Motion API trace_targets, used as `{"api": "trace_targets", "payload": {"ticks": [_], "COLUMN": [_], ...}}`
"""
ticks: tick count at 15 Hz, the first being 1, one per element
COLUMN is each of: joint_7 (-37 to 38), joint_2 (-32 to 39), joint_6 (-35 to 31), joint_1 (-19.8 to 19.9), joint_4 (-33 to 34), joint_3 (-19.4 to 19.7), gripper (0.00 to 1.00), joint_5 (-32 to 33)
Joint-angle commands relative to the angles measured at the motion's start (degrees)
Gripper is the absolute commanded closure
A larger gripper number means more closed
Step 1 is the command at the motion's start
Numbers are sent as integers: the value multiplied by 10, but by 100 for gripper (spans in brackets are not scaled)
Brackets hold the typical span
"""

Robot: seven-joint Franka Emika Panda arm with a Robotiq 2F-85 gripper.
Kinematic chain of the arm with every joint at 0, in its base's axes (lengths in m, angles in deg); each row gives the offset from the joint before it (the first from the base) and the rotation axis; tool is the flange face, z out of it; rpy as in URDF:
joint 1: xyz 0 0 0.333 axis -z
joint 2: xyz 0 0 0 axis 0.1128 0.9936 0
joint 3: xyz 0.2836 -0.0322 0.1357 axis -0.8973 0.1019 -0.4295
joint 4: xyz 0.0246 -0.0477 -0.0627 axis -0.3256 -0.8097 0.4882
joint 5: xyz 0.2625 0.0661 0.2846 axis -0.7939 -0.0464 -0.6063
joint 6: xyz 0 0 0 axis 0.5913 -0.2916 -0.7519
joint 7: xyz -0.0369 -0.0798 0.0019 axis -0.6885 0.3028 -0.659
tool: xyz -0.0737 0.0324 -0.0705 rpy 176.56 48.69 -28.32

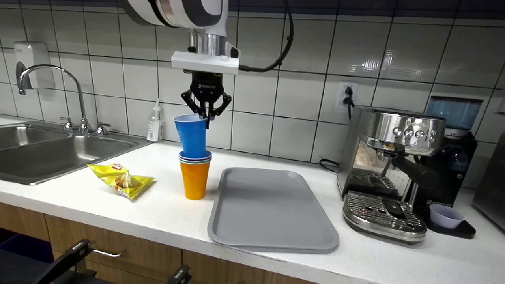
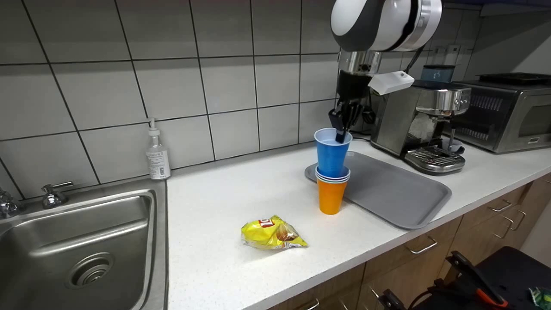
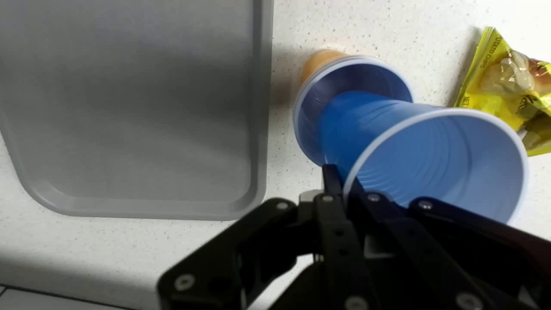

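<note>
My gripper points down and is shut on the wall of a blue cup at its rim. In the wrist view one finger is inside the blue cup and one outside, with the white rim between them. The cup leans slightly, and its lower end sits within the mouth of a short stack of cups. Outermost in that stack is an orange cup, upright on the counter. How deep the blue cup's base reaches is hidden by the stack's rims.
A grey tray lies beside the stack. On the stack's opposite side is a yellow chip bag. A coffee machine stands past the tray, a soap bottle near the wall, and a steel sink at the counter's end.
</note>
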Motion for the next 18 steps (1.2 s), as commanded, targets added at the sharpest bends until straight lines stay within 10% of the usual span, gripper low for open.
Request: {"api": "trace_targets", "payload": {"ticks": [1,18], "joint_7": [6,7], "joint_2": [0,18], "joint_6": [27,37], "joint_1": [14,26], "joint_4": [6,7], "joint_3": [-9,-8], "gripper": [99,99], "joint_5": [-3,-23]}}
